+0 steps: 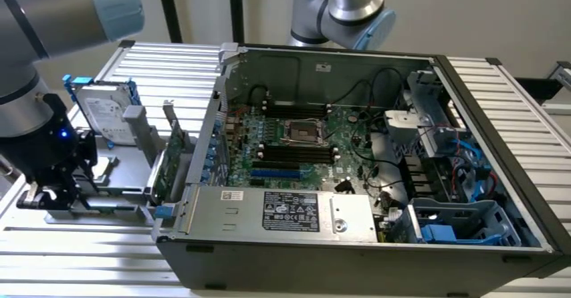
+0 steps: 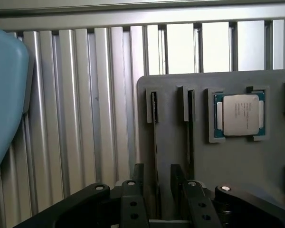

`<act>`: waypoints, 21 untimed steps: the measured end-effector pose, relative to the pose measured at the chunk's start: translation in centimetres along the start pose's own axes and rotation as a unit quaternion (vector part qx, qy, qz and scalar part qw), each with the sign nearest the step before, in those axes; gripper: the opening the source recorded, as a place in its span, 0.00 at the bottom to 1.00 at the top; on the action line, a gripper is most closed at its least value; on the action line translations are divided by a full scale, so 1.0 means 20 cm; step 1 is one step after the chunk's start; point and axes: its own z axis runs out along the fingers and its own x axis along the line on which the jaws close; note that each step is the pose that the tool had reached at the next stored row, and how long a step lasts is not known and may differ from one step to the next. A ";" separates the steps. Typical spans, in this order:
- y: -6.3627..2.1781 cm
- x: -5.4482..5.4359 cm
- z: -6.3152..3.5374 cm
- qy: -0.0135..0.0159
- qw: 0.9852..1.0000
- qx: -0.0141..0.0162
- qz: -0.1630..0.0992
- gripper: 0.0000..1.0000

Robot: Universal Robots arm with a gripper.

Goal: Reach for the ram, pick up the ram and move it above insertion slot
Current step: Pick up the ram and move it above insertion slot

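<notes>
My gripper (image 1: 49, 194) hangs low over a grey holder plate (image 1: 116, 178) on the exterior view's left, outside the open computer case (image 1: 357, 244). In the wrist view the gripper (image 2: 156, 183) is open, its two black fingers (image 2: 138, 187) standing either side of a long groove in the holder plate (image 2: 204, 156). A thin dark strip (image 2: 155, 137) stands edge-on in that groove and looks like the ram; the fingers are apart from it. The insertion slot (image 1: 295, 154) is one of the parallel black sockets on the motherboard, well to the right of the gripper.
A processor chip (image 2: 238, 114) lies in a recess of the holder plate. A hard drive (image 1: 103, 114) and a green expansion card (image 1: 174, 154) stand upright between the gripper and the case wall. A blue slot (image 1: 277, 174), cables and a power supply (image 1: 285, 211) crowd the case.
</notes>
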 end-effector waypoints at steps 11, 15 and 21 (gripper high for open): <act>-0.001 0.01 0.062 0.000 1.000 0.000 -0.010 0.36; -0.001 0.01 0.076 0.000 1.000 0.000 -0.014 0.36; -0.002 0.01 0.089 -0.001 1.000 0.000 -0.021 0.36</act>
